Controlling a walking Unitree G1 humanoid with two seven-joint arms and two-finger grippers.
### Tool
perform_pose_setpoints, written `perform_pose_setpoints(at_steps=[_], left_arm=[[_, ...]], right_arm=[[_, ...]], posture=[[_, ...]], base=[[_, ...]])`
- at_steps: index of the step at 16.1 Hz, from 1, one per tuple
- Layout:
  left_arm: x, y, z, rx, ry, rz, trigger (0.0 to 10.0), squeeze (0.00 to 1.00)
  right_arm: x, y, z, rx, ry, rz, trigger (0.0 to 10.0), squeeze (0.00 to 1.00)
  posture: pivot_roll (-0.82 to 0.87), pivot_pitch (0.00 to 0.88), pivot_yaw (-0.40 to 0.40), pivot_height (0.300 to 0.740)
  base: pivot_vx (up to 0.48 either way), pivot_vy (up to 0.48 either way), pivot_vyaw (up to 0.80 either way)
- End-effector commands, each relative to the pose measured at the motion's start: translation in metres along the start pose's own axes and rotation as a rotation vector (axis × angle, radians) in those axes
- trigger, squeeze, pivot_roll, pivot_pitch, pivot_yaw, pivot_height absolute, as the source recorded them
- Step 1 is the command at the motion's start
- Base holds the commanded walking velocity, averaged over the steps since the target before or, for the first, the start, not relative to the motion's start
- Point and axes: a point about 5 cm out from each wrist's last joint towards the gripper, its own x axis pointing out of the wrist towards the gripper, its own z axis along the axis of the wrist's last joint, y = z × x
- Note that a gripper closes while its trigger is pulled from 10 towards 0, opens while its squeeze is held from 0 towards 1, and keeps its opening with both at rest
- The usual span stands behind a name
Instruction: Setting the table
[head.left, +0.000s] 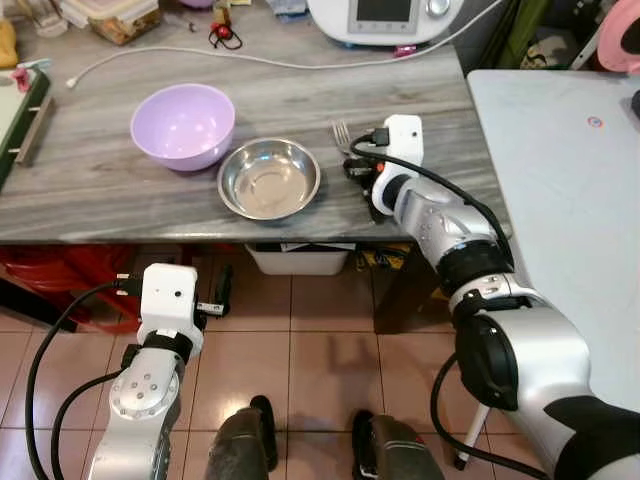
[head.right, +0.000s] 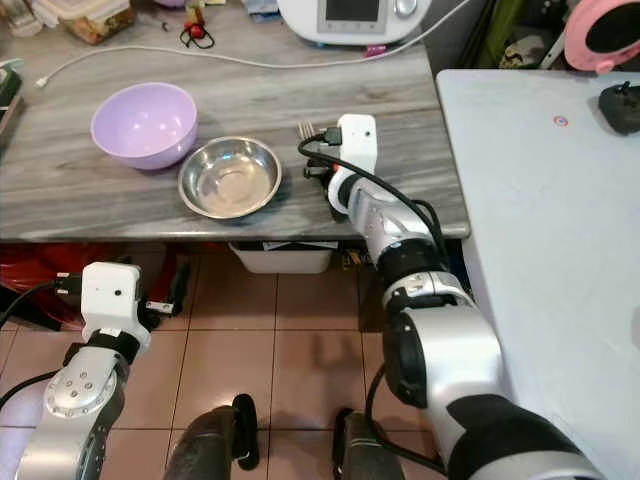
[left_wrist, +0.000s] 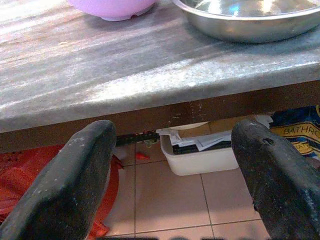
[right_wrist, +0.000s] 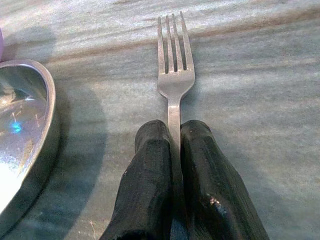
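Note:
A metal fork lies on the grey wooden table, tines pointing away from me, just right of a steel bowl. My right gripper rests low over the table and is shut on the fork's handle; both fingers pinch it from the sides. A lilac bowl stands left of the steel bowl. My left gripper hangs open below the table's front edge, above the tiled floor, with nothing between its fingers.
A white appliance and its white cable sit at the table's back. A second, pale table adjoins on the right. Under the table stands a white tub; red items lie at the left.

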Motion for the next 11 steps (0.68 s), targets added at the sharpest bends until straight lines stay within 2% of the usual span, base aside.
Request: perform_pose_setpoints(at_steps=[1, 3, 11], left_arm=[[-0.002, 0.000, 0.000, 0.004, 0.005, -0.010, 10.0, 0.00], [-0.001, 0.000, 0.001, 0.002, 0.002, -0.011, 10.0, 0.00], [0.001, -0.003, 0.001, -0.005, -0.002, -0.016, 10.0, 0.00]], right_arm=[[0.004, 0.013, -0.010, 0.024, 0.043, 0.024, 0.0, 0.00], [0.006, 0.020, -0.014, 0.056, 0.054, 0.039, 0.0, 0.00], [0.010, 0.042, -0.015, 0.082, 0.064, 0.071, 0.0, 0.00]], posture=[[0.11, 0.258, 0.027, 0.740], [0.11, 0.257, 0.027, 0.740], [0.10, 0.249, 0.022, 0.740]], base=[[0.000, 0.000, 0.00], [0.000, 0.000, 0.00], [0.000, 0.000, 0.00]])
